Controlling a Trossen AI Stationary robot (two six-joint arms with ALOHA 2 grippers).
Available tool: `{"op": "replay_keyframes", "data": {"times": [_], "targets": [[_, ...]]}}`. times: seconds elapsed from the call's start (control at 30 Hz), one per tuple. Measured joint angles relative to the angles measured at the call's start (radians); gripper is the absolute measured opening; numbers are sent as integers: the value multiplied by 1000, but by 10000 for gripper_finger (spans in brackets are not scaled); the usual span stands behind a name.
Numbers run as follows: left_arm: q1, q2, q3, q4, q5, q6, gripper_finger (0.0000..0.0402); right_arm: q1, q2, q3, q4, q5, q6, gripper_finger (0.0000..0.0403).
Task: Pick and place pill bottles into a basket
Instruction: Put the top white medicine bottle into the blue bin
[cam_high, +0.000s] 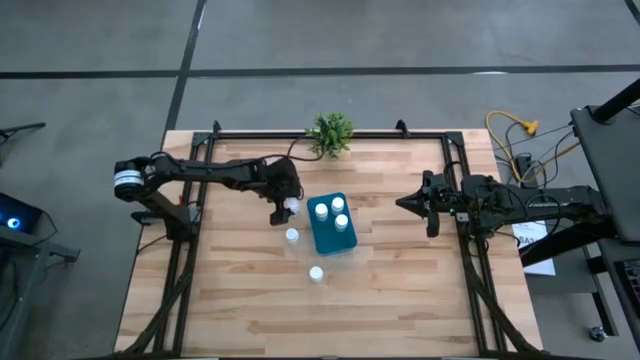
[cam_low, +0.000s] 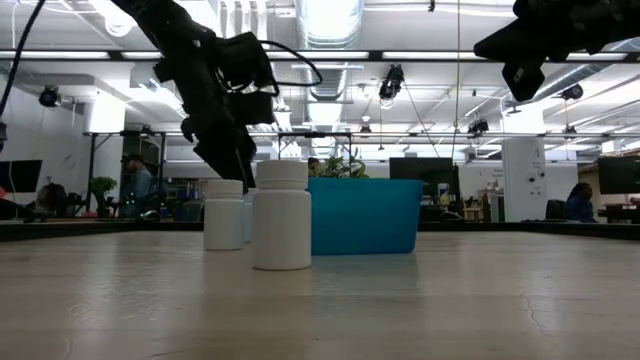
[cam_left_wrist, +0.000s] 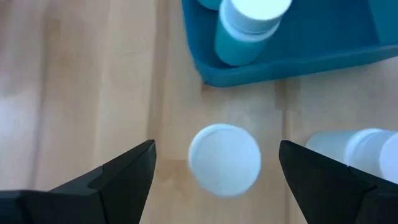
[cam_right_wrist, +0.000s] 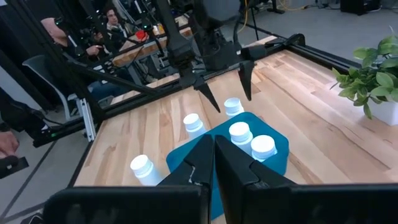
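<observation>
The teal-blue basket (cam_high: 330, 240) sits mid-table with three white pill bottles (cam_high: 337, 205) upright inside. Three more pill bottles stand on their bases on the wood to its left: one (cam_left_wrist: 224, 160) beside the basket's far left corner, one (cam_high: 292, 236) farther toward the near edge, and one (cam_high: 316, 273) off the basket's near end. My left gripper (cam_left_wrist: 216, 144) hangs open above the first, tilted downward, a finger on either side of its cap and clear of it. My right gripper (cam_right_wrist: 214, 155) is shut on nothing, held high at the table's right.
A small green potted plant (cam_high: 330, 132) stands at the table's far edge, behind the basket. Black frame rails (cam_high: 190, 250) run along the left, right and far sides. Bare wood lies across the near half and between the basket and my right arm.
</observation>
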Motion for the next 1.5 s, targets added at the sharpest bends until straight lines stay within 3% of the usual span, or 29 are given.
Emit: {"op": "replay_keyframes", "data": {"times": [0.3,1.0,1.5], "targets": [[1,83,1,-2,20,-1,322,0,0,0,1,0,6,8],[6,68,25,-9,22,-1,320,0,0,0,1,0,6,8],[7,69,24,-11,22,0,222,0,0,0,1,0,6,8]]}}
